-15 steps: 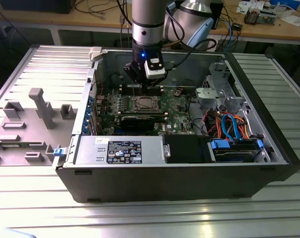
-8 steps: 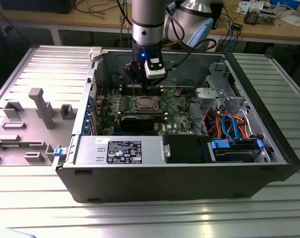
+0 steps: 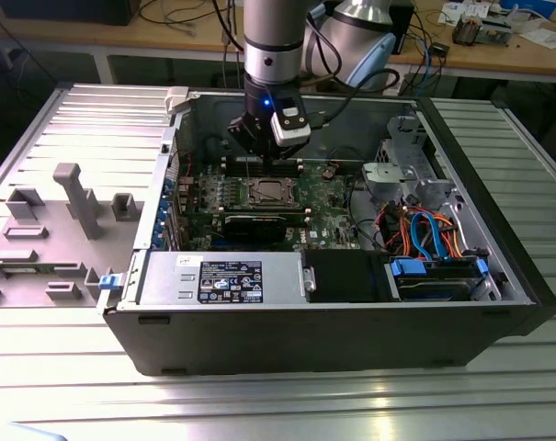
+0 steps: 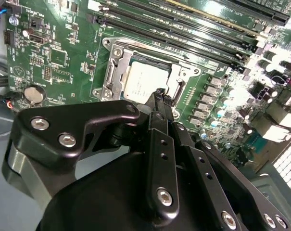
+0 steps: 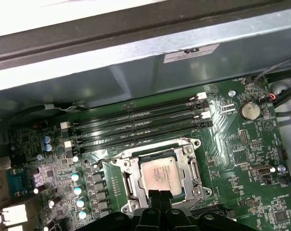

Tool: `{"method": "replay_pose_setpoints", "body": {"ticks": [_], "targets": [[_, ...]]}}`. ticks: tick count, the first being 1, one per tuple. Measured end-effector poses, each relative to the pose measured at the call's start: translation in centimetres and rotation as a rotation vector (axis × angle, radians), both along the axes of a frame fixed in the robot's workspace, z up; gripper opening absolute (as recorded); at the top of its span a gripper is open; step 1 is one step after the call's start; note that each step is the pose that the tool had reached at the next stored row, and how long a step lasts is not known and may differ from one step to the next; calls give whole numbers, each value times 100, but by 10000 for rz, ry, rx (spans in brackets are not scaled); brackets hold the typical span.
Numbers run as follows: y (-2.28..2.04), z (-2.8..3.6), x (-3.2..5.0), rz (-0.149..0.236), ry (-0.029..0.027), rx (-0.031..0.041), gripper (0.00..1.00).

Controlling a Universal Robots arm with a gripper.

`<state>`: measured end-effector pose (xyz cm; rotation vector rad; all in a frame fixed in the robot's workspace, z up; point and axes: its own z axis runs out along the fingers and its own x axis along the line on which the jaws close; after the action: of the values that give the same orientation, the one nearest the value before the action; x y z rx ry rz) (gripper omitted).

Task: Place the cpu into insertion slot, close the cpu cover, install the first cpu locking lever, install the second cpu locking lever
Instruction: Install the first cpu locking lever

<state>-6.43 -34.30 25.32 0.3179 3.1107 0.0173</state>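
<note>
The cpu, a flat silver-grey square, lies in the insertion slot on the green board. The cpu cover, a silver frame plate, lies flat around it, and the chip shows through its window. In the second wrist view the cpu and the cpu cover sit just beyond my fingertips. My gripper is shut, its thin black fingers together, with nothing visible between them. Its tip hovers over the socket's edge. In the first wrist view the gripper points at the near rim of the cover.
Long black memory slots run beside the socket. The open case holds a grey power box in front and a drive cage with blue and orange cables at the exterior view's right. The case wall rises behind the board.
</note>
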Motion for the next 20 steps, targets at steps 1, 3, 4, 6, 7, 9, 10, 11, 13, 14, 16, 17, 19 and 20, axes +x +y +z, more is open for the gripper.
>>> {"method": "replay_pose_setpoints", "body": {"ticks": [1, 3, 4, 6, 7, 9, 10, 11, 13, 14, 16, 17, 19, 20], "targets": [[0, 0, -25, 10, -8, -3, 11], [0, -2, -53, 40, -21, 1, 11], [0, -2, -53, 156, -22, -1, 11], [0, -5, -54, 481, -29, 0, 11], [-1, -6, -54, 582, -31, -1, 11], [-1, -8, -54, 769, -35, -1, 11], [0, -10, -54, 887, -36, -1, 11], [0, -10, -54, 989, -37, 0, 11], [-1, -12, -55, 1156, -39, 1, 11], [-1, -12, -57, 1215, -41, 1, 11], [-1, -13, -65, 1269, -51, 3, 11], [-2, -12, -71, 1289, -53, 0, 11], [-2, -12, -87, 1304, -62, 0, 11], [-2, -12, -101, 1309, -68, -1, 11]]}}
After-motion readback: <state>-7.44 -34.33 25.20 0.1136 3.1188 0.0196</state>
